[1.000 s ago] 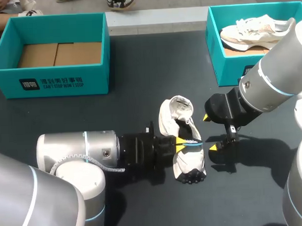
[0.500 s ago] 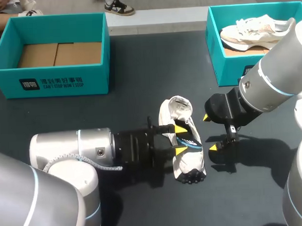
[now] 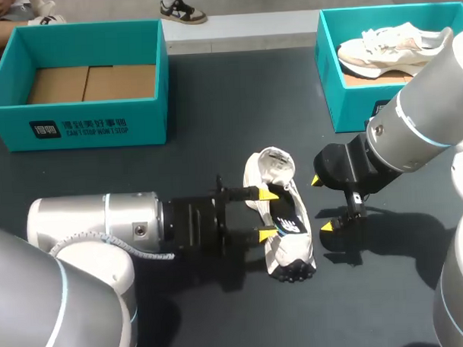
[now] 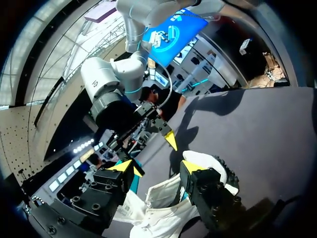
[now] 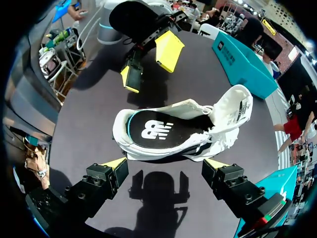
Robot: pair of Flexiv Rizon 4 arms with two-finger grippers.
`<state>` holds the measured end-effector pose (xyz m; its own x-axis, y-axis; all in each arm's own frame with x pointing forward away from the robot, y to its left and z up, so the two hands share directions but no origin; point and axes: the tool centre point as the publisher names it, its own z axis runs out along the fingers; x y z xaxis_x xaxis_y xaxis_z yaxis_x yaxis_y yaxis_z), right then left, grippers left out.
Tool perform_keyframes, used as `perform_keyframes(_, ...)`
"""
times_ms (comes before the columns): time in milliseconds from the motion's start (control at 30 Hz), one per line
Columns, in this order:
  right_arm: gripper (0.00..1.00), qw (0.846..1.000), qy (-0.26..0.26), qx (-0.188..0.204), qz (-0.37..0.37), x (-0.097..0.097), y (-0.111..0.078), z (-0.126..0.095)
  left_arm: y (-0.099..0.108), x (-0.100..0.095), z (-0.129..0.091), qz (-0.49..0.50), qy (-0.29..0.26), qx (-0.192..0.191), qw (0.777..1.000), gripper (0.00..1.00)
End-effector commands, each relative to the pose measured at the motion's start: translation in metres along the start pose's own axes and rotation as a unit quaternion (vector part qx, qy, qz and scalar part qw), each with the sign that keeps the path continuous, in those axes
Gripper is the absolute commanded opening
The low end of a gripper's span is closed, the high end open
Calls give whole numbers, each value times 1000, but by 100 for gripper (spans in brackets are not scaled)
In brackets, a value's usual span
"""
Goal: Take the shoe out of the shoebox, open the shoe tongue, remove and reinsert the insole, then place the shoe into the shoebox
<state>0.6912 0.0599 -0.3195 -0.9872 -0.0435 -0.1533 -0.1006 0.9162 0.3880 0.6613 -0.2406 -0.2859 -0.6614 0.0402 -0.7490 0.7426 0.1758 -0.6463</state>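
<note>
**Item 1. Left gripper** point(image 3: 267, 213) point(image 4: 157, 167): fingers spread wide, holding nothing. Its yellow tips stand along one long side of the shoe, one toward each end, and the left wrist view shows the upper lying between and below them. Whether either tip touches the fabric cannot be told.

**Item 2. Right gripper** point(image 3: 322, 204) point(image 5: 166, 166): likewise spread and empty. It hangs well above the table, just beside the shoe's opposite side and apart from it. The flanking arrangement looks intended to let one side steady the shoe while the other works.

**Item 3. White soft-sided shoe** point(image 3: 271, 172) point(image 4: 158, 210) point(image 5: 225, 116): lies on the dark table point(image 3: 214, 105) between the two grippers, out of both boxes. Its upper is slumped wide open, probably so the inside can be reached.

**Item 3a. Black insole with a white logo** point(image 3: 290, 217) point(image 5: 158, 131): lies flat inside the shoe, only its heel and middle exposed. Whether it awaits removal or is already back in cannot be judged.

**Item 4. Teal cardboard shoebox with a bare brown floor** point(image 3: 77, 122): sits at the far left, well apart from the shoe. It holds nothing, so it is the likely destination.

**Item 5. Second teal shoebox** point(image 3: 343, 109): sits at the far right and holds a pale lace-up sneaker point(image 3: 394, 50).
</note>
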Motion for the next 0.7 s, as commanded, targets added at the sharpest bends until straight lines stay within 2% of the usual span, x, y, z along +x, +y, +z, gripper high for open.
perform_keyframes(33,100,1000,-1,0,0,2,0,-1,-4,-16,-18,-2,66,2,998,72)
perform_keyframes(67,100,1000,-1,0,0,2,0,-1,-3,-20,-20,3,73,3,997,78)
perform_keyframes(167,100,1000,-3,5,3,1,-4,-4,-1,-31,-23,13,111,0,994,76)
perform_keyframes(267,100,1000,4,11,1,-2,-15,-17,-1,-38,-22,25,184,11,983,78)
perform_keyframes(333,100,1000,4,14,-3,-3,-22,-30,1,-44,-22,36,222,3,974,75)
perform_keyframes(367,100,1000,6,18,-3,-4,-27,-36,2,-46,-22,46,247,3,968,77)
perform_keyframes(400,100,1000,9,22,-7,-5,-30,-42,1,-48,-22,49,269,-2,962,93)
perform_keyframes(433,100,1000,10,22,-7,-5,-33,-48,0,-50,-23,54,294,-4,954,100)
perform_keyframes(500,100,1000,14,27,-5,-7,-39,-61,-5,-52,-26,42,323,6,946,100)
perform_keyframes(700,100,1000,14,20,-5,-13,-50,-97,-5,-52,-26,42,323,6,946,100)
